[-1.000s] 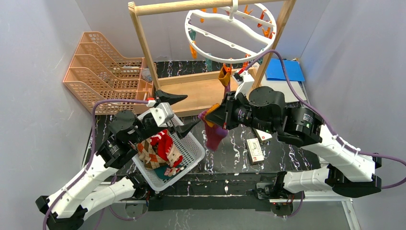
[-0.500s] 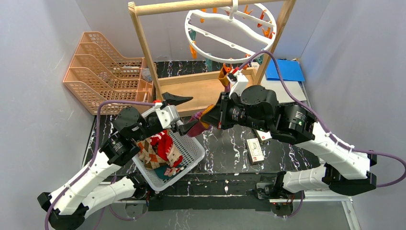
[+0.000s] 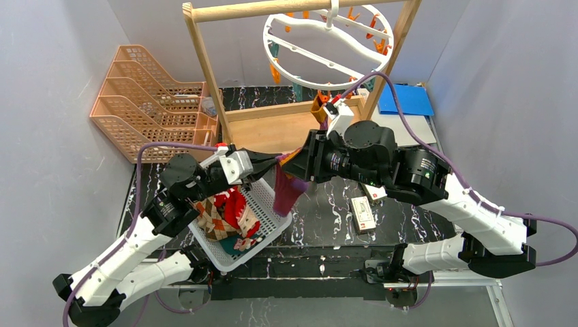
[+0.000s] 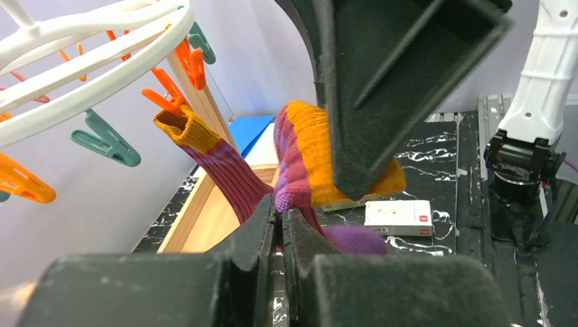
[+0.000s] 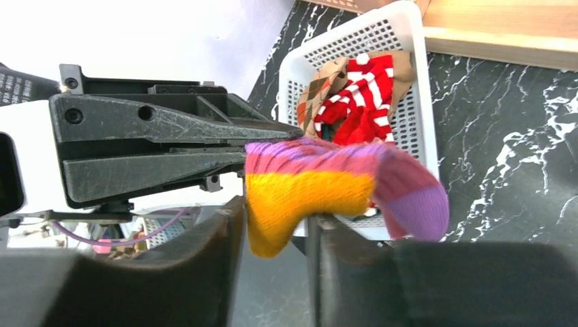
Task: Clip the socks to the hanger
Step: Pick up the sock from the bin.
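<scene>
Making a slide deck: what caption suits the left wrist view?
Left gripper shut on the purple sock, its orange cuff between the fingers of the right gripper, beside the white hanger.

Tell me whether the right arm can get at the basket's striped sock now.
Probably not: the right pincer has the purple sock between its fingers, and the left pincer, shut on that sock, sits between it and the basket.

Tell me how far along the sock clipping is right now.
Done: one purple sock hangs from an orange clip on the hanger. In hand: the left gripper pinches a second purple sock, whose orange cuff lies between the fingers of the right gripper; it isn't clipped yet. Left: the red striped sock and argyle sock, at least, lie in the basket.
</scene>
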Motion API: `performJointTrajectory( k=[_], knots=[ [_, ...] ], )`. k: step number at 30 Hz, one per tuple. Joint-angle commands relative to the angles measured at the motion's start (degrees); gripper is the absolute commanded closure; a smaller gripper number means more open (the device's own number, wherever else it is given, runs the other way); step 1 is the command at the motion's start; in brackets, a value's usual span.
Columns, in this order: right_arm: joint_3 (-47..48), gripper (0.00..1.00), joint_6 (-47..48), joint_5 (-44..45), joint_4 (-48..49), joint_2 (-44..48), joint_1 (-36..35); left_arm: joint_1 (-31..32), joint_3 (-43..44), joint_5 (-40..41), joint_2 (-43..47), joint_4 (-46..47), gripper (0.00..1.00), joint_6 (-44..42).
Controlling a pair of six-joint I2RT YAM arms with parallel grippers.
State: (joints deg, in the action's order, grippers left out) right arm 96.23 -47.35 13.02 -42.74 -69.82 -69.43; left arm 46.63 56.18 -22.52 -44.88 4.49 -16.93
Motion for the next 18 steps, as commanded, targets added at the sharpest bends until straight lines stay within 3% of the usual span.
performJointTrajectory(
  k=[1, 3, 6, 11, 14, 18],
  knots=[
    [0.20, 0.43, 1.44, -0.22, 3.71, 1.63, 0.09, 0.13, -1.23, 3.05, 1.80, 3.31, 1.00, 3.84],
    [-1.40, 0.33, 2.80, 0.52, 5.44, 3.64, 0.08, 0.13, -2.58, 5.45, 2.77, 4.66, 1.00, 7.35],
    [-6.52, 0.28, 6.99, 1.21, 11.80, 8.29, 0.08, 0.13, -6.25, 9.21, 5.13, 9.00, 1.00, 15.10],
    [-18.42, 0.30, 14.61, 1.28, 25.04, 18.33, 0.07, 0.14, -9.91, 15.96, 9.19, 13.57, 1.00, 34.00],
    [-24.81, 0.36, 16.61, 1.39, 32.22, 23.17, 0.08, 0.13, -11.20, 16.85, 9.68, 15.57, 1.00, 44.35],
    [-27.20, 0.40, 20.63, -0.38, 34.48, 23.06, 0.08, 0.13, -11.75, 18.06, 8.09, 17.84, 1.00, 57.63]
  ],
)
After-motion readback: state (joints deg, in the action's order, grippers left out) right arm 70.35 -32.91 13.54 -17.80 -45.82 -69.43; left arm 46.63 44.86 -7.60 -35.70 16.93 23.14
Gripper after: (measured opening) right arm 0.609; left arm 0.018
